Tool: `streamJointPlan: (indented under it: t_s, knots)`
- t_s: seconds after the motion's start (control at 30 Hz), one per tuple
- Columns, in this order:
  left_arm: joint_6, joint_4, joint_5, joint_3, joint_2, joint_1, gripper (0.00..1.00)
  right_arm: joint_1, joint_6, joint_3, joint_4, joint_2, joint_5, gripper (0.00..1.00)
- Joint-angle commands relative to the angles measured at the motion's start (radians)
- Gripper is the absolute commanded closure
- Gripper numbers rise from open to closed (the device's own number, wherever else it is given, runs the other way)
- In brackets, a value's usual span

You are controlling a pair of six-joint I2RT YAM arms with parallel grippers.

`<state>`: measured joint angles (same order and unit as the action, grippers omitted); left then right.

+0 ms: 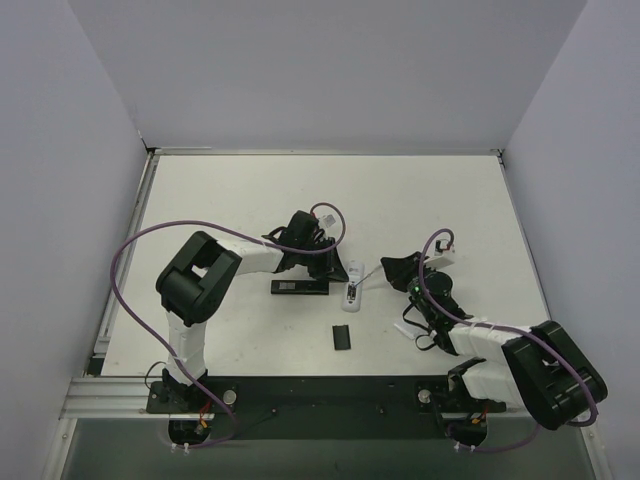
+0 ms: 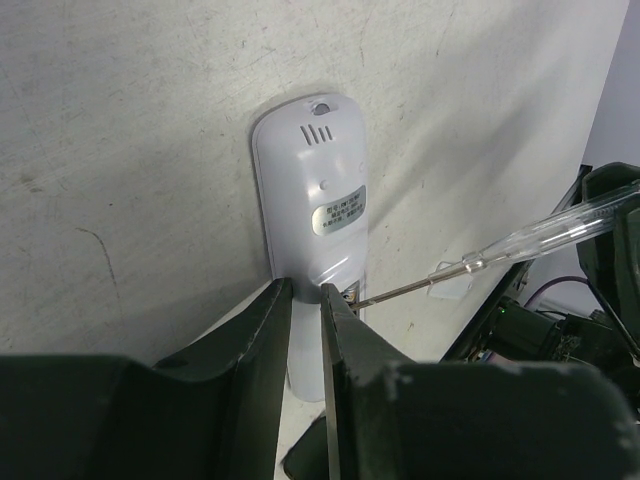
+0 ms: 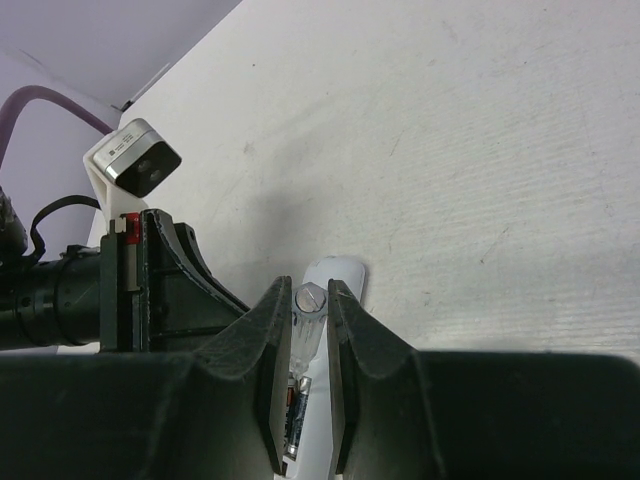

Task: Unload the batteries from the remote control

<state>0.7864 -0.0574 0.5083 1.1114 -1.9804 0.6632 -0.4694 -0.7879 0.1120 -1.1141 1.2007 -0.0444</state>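
Observation:
A white remote control (image 2: 310, 190) lies back-up on the table, its battery bay open at the near end. My left gripper (image 2: 305, 292) is slightly open, with its fingertips at the remote's back. Two slim dark batteries (image 3: 298, 412) sit side by side in the bay. My right gripper (image 3: 310, 297) is shut on a screwdriver (image 2: 540, 235) with a clear handle. The thin metal shaft slants down, and its tip is at the bay's edge. From above, the remote (image 1: 352, 288) lies between the left gripper (image 1: 335, 262) and the right gripper (image 1: 395, 270).
A black remote (image 1: 298, 288) lies just left of the white one, under the left wrist. A flat black rectangular cover (image 1: 343, 337) rests nearer the arm bases. A small white scrap (image 1: 404, 329) lies by the right arm. White walls enclose the table.

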Motion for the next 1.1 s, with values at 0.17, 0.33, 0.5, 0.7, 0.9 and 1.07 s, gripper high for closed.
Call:
streamJointPlan:
  t_s: [0.17,0.33,0.5,0.7,0.9,1.07]
  knots:
    - [0.002,0.024,0.024,0.004,0.0,0.045,0.71,0.054,-0.051,-0.029,-0.096,0.085,0.15,1.0]
    - [0.004,0.025,0.021,0.002,0.0,0.047,0.71,0.087,-0.079,-0.026,-0.145,0.128,0.207,1.0]
    - [0.007,0.019,0.019,0.001,-0.009,0.052,0.71,0.126,-0.099,-0.023,-0.206,0.181,0.255,1.0]
    - [0.007,0.019,0.015,-0.005,-0.005,0.052,0.71,0.158,-0.12,-0.021,-0.272,0.24,0.299,1.0]
    - [0.007,0.021,0.013,-0.01,0.0,0.053,0.71,0.195,-0.181,-0.025,-0.389,0.336,0.342,1.0]
    - [0.007,0.021,0.01,-0.015,0.005,0.053,0.71,0.212,-0.217,-0.028,-0.469,0.408,0.367,1.0]
